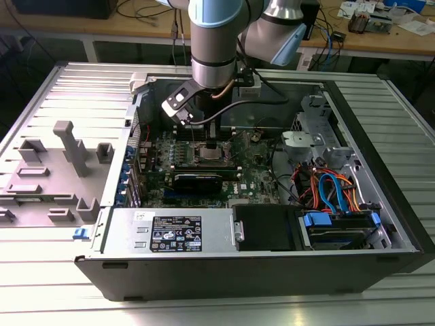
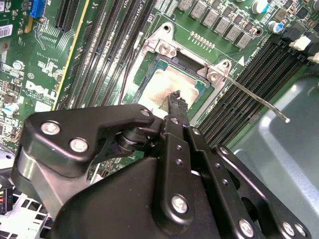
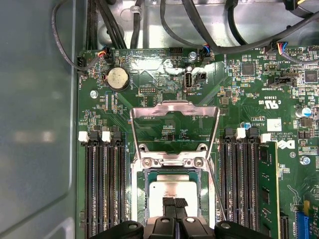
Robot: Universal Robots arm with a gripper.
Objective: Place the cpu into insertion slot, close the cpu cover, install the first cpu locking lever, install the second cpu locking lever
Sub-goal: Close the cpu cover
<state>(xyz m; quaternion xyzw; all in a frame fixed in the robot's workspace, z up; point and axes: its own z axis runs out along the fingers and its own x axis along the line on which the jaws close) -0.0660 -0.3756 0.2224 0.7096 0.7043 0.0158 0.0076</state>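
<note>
The placing step is being finished: the cpu point(image 3: 167, 188) is lodged in the insertion slot point(image 3: 141, 199), mid-board. The gripper point(image 3: 174, 203), jaws together and empty, is being held just over it. The cpu cover point(image 3: 174, 105) is propped upright, not yet lowered.

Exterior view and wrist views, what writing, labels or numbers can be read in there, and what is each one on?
Dark label on the power supply box: dense print, too small to read.
White sticker on the motherboard: too small to read.
White lettering across the motherboard: too fine to quote reliably.
cpu cover: tiny marks, unreadable.
cpu: no readable print.
</note>
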